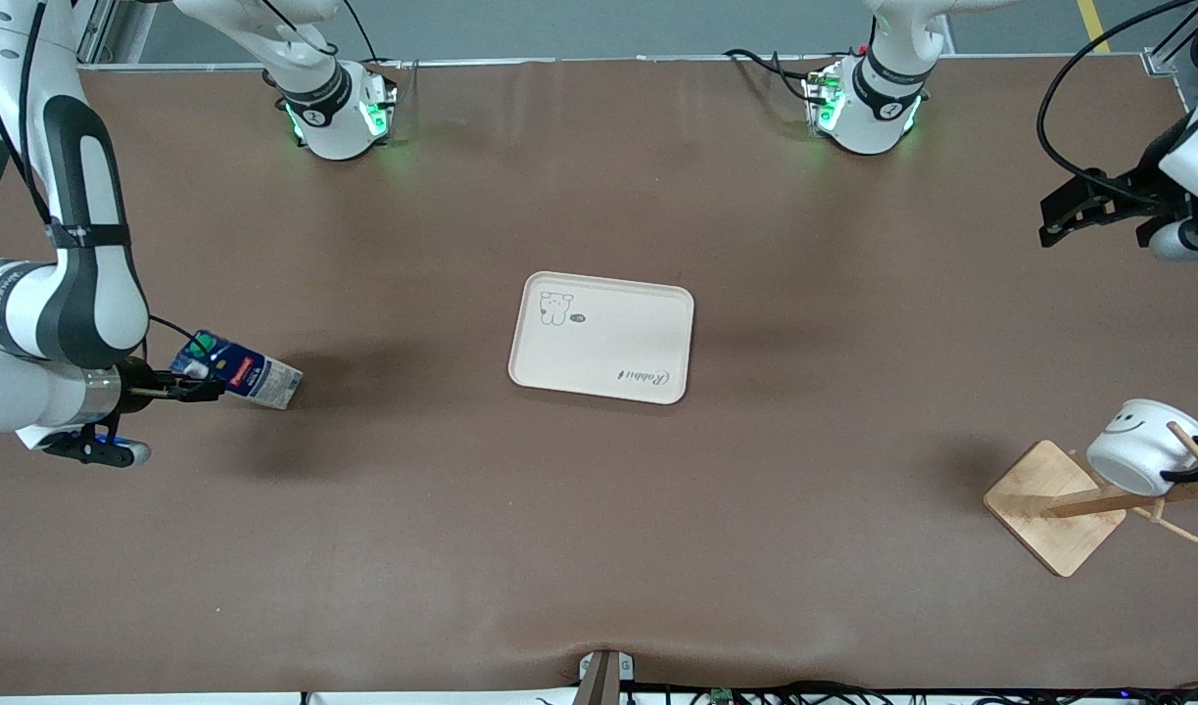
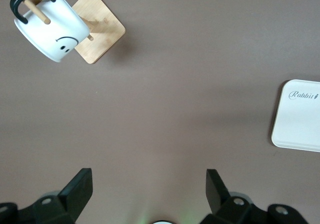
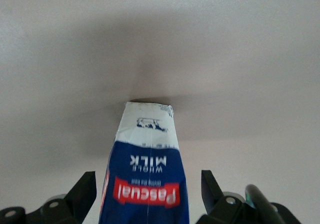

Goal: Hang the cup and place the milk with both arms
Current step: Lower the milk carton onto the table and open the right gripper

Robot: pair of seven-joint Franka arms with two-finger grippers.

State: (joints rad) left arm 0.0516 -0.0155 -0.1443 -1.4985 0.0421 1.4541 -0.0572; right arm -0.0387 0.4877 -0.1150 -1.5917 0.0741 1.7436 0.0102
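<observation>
The milk (image 1: 244, 371) stands upright on the table at the right arm's end, green cap toward the arm. My right gripper (image 1: 203, 384) is open with one finger on each side of the carton's cap end. In the right wrist view the milk (image 3: 147, 154) stands between the fingers (image 3: 85, 189) with a small gap on each side. The cup (image 1: 1142, 446) hangs by its black handle on a peg of the wooden rack (image 1: 1049, 504) at the left arm's end. My left gripper (image 1: 1074, 211) is open and empty, up in the air; the left wrist view shows the gripper (image 2: 149, 189) over bare table, with the cup (image 2: 52, 29) apart from it.
A cream tray (image 1: 608, 333) with a bear drawing lies flat in the middle of the table; it also shows in the left wrist view (image 2: 300, 116). The rack's square base (image 2: 97, 26) stands on the brown mat near the table's edge.
</observation>
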